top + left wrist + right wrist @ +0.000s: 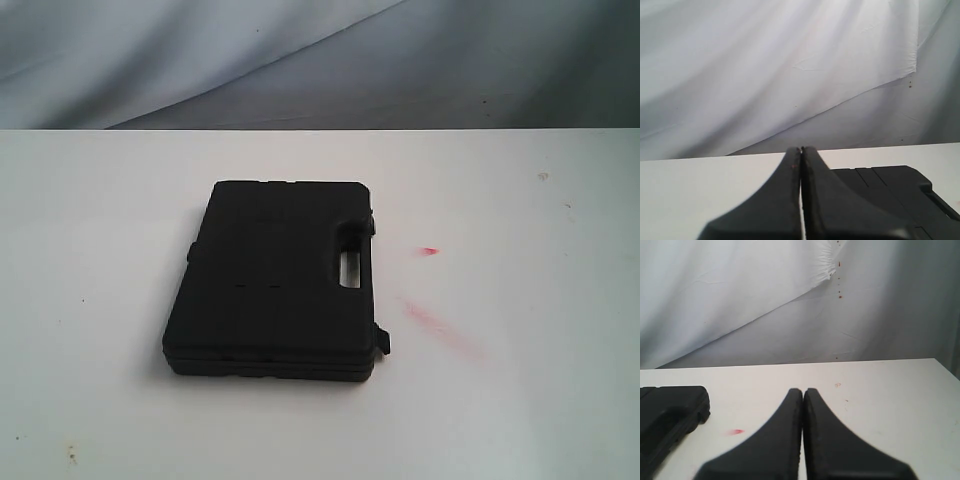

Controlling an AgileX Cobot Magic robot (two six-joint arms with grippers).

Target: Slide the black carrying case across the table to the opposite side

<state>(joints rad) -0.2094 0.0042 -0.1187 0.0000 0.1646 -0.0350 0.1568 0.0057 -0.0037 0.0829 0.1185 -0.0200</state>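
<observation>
The flat black case (275,280) lies on the white table (520,400), a little left of the middle, with its cut-out handle on its right side. Neither arm shows in the exterior view. In the left wrist view my left gripper (801,149) is shut with nothing between its fingers, and a corner of the case (890,195) lies beside it. My right gripper (803,390) is also shut and empty, hanging over bare table, with the end of the case (670,415) off to one side.
Red smears (440,325) and a small red mark (429,250) stain the tabletop to the right of the case. A crumpled white and grey backdrop (320,60) hangs behind the table's far edge. Small dark specks (71,452) dot the front left.
</observation>
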